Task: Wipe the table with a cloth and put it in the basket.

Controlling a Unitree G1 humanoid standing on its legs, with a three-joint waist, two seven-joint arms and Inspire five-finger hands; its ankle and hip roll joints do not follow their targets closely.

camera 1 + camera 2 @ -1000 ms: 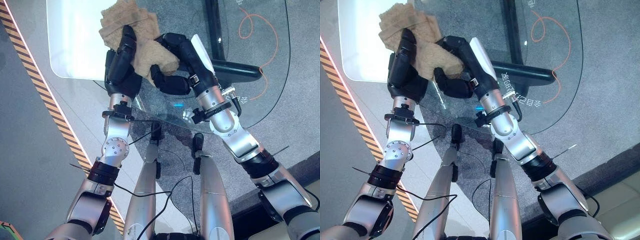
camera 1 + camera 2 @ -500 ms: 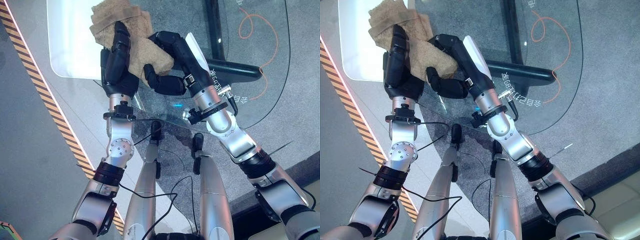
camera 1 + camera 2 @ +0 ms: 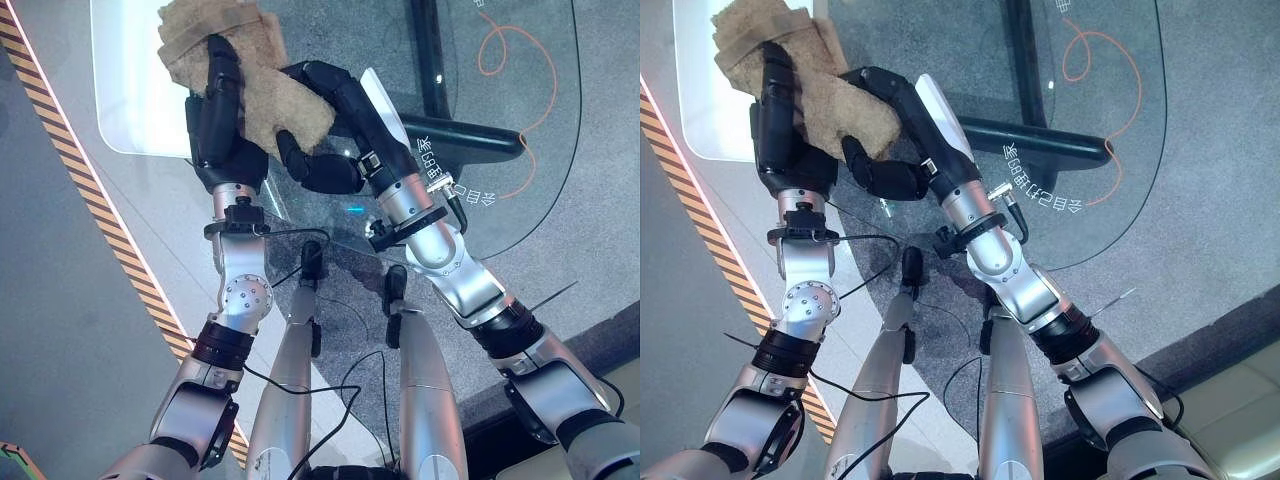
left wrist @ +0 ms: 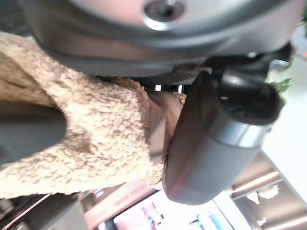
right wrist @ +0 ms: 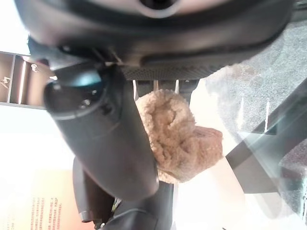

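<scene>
**Cloth held above far-left corner of glass bench**

I've got the cloth (image 3: pixel 255 85) above the bench (image 3: pixel 520 130), far-left corner, in both hands. Left hand (image 3: pixel 215 110) grips its left half; right hand (image 3: pixel 325 120) curls round its near-right edge. Long axis runs far-left to near-right. Bench edge sits just left; open glass lies right, I'd sweep there. No basket seen.

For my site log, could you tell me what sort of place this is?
Probably a lab or showroom floor, not a home. A glass table stands on grey carpet, and black-and-yellow hazard tape marks off an area of the floor. Both hands, left hand and right hand, hold a tan cloth above the glass.
</scene>
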